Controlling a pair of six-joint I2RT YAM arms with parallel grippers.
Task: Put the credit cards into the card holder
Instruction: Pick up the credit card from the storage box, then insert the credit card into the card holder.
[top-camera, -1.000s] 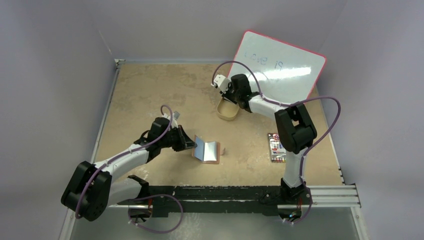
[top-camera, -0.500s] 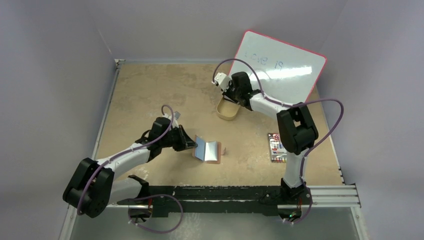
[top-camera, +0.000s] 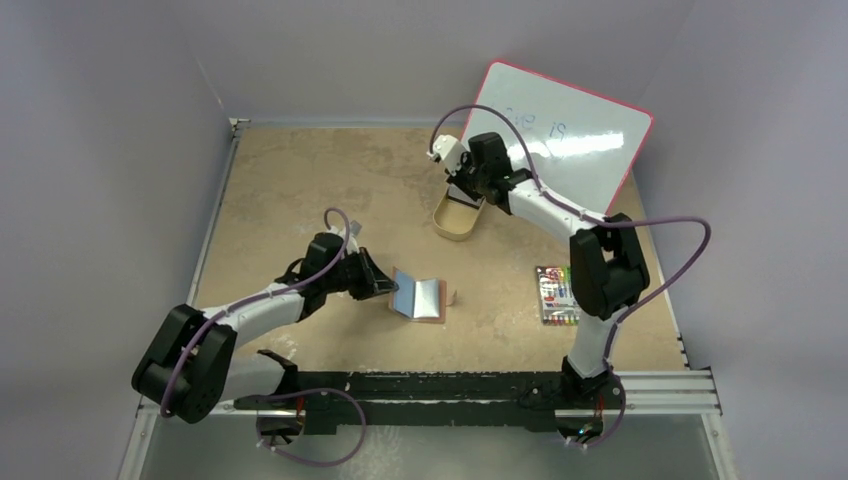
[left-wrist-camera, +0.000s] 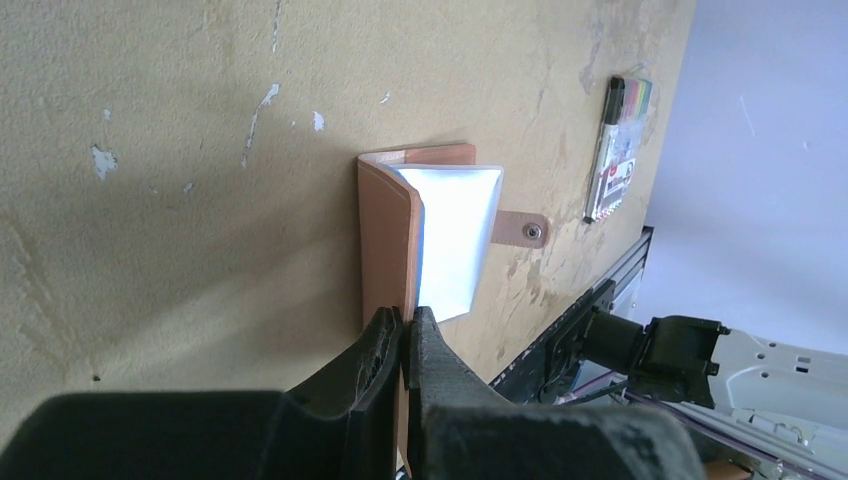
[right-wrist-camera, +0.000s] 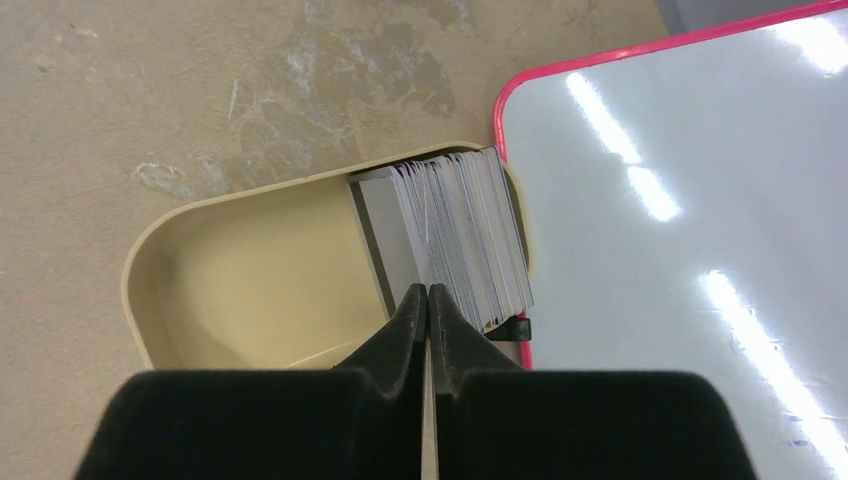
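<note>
The card holder (top-camera: 422, 299) lies open on the table, reddish-brown leather with a snap tab (left-wrist-camera: 525, 229) and a pale card face (left-wrist-camera: 455, 235) showing inside. My left gripper (left-wrist-camera: 408, 320) is shut on the edge of its raised left cover (left-wrist-camera: 385, 230). The credit cards (right-wrist-camera: 470, 225) stand on edge as a fanned stack at one end of the tan oval tray (right-wrist-camera: 135, 290). Pointing down into the tray (top-camera: 452, 228), my right gripper (right-wrist-camera: 428, 290) is shut at the stack's upper edge, where the cards part, pinching one card.
A pink-framed whiteboard (top-camera: 560, 130) leans right behind the tray and touches its far end (right-wrist-camera: 680, 200). A pack of coloured markers (top-camera: 555, 295) lies at the right, near the right arm's base. The black rail runs along the near table edge.
My right gripper has shifted toward the far end of the tray and closed its fingers on the stack. The left gripper kept its grip on the card holder's cover, barely moving.
</note>
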